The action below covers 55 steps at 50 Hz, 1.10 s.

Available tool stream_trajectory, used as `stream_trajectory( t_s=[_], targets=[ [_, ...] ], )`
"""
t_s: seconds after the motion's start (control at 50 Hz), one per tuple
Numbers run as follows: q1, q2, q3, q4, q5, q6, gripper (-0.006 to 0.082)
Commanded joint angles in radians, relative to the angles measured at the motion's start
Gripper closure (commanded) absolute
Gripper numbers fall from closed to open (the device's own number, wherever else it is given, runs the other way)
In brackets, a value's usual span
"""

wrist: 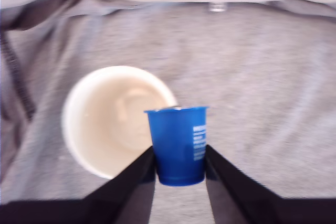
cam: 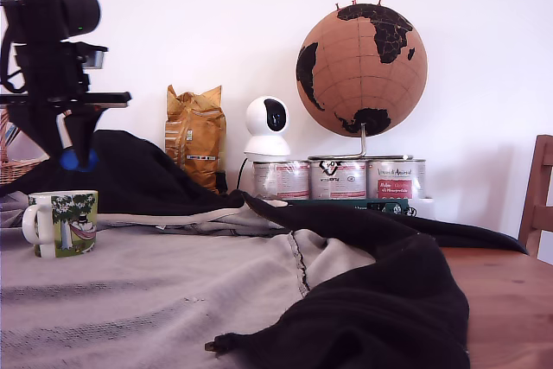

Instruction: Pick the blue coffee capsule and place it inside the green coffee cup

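Above the green coffee cup (wrist: 113,121), my hand (wrist: 180,169) is clamped on the blue coffee capsule (wrist: 178,145). Pick's done. Drop into cup's left, I reckon, w/ a bit more centering.

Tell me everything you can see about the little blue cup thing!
The blue coffee capsule is a small royal-blue tapered cup, wider at one end, plastic-looking, with pale printed lines on its side. The pincer holds it by its narrow end, one dark finger on each side. It hangs in the air above the grey cloth, just beside the green coffee cup's open, empty-looking mouth, not yet inside.
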Motion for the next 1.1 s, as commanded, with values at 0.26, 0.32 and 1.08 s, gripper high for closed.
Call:
stream_trajectory(
  t_s=[0.26,0.32,1.08],
  targets=[
    [0.017,-0.008,-0.003,0.042,0.020,0.016,0.0653],
    [0.017,-0.006,-0.003,0.042,0.019,0.015,0.0622],
    [-0.107,-0.005,-0.003,0.206,0.282,-0.050,0.0711]
  ],
)
